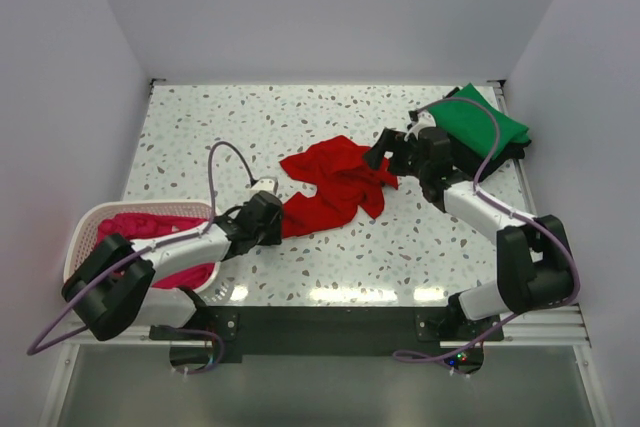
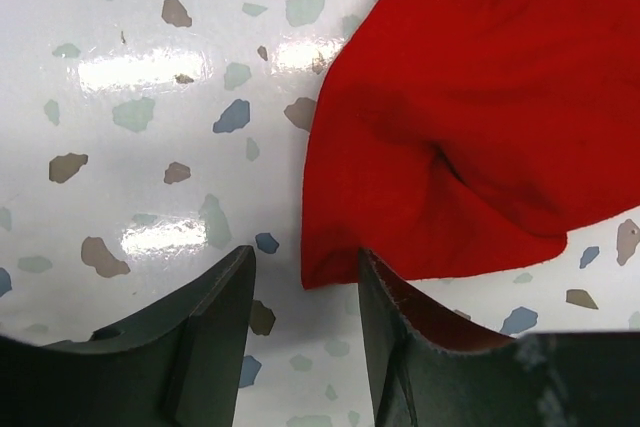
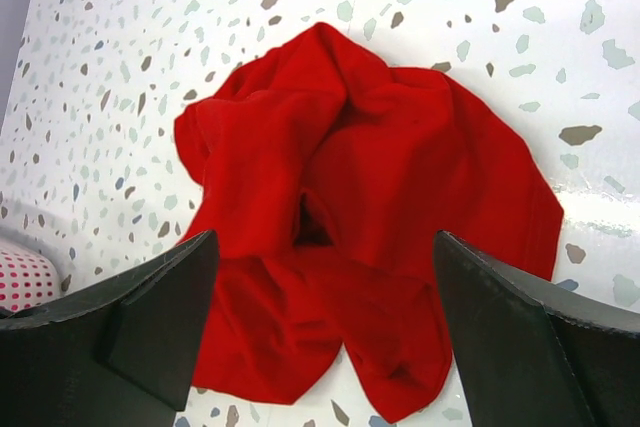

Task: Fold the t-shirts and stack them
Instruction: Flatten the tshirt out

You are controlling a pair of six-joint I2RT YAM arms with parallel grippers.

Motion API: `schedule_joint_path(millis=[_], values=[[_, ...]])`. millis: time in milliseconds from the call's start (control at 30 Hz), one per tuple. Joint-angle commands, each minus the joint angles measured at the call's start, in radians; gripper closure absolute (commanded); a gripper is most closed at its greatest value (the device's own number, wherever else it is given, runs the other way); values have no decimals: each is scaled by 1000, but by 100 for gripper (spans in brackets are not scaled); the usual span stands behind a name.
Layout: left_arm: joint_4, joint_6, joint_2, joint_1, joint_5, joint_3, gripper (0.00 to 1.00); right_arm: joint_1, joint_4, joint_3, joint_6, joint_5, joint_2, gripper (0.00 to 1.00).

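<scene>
Starting on the red t-shirt [image 1: 335, 187], by my reading: it lies crumpled and bunched at the centre of the bench [image 1: 300, 117], nothing spread or folded yet. A green t-shirt [image 1: 485, 122] sits folded at 2 o'clock with a dark cloth edge showing under it, so a stack looks begun there. Magenta-pink cloth [image 1: 150, 232] fills the white lattice basket [image 1: 85, 222] at 8 o'clock. Left fingers [image 2: 225, 317] are low at the shirt's 8 o'clock corner, parted by a narrow gap and gripping nothing; the left wrist view shows the pointed red corner [image 2: 320, 272] lying just at that gap, close against the right-hand finger, cloth flat on the bench. Right fingers [image 3: 160, 317] hang above the shirt's 2 o'clock edge, spread wide and empty, the whole heap framed between them in the right wrist view. Next move, as I judge it: left needs to ease forward so the corner sits fully between its fingers, then pinch; right needs a hem or shoulder edge, hard to pick out among these folds. Risk: catching two layers and dragging the heap instead of opening it.
</scene>
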Motion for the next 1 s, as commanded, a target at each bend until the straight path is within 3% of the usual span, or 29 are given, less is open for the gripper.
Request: schedule_joint_path(millis=[0,133,233,267,300,500,600,800,967], values=[[20,17,28,-4,2,16,51,3,2,13,-19,-6,-31,9],[57,20,51,-10,38,6,63,5,-1,13,-21,-4,-28,9],[77,19,77,-16,51,-4,84,5,-6,13,-22,8,-28,9],[86,14,85,-18,53,-7,98,3,-9,11,-24,13,-25,9],[106,13,82,-16,55,-14,100,3,-18,14,-24,29,-24,9],[86,26,7,-10,-106,83,100,2,-75,14,-19,150,9,11],[103,89,-67,39,-192,171,100,-3,-70,14,-13,163,35,20],[151,169,-108,149,-169,288,100,-6,-78,34,-13,172,117,28],[158,204,-84,197,-163,300,100,-9,-95,54,-16,190,171,31]])
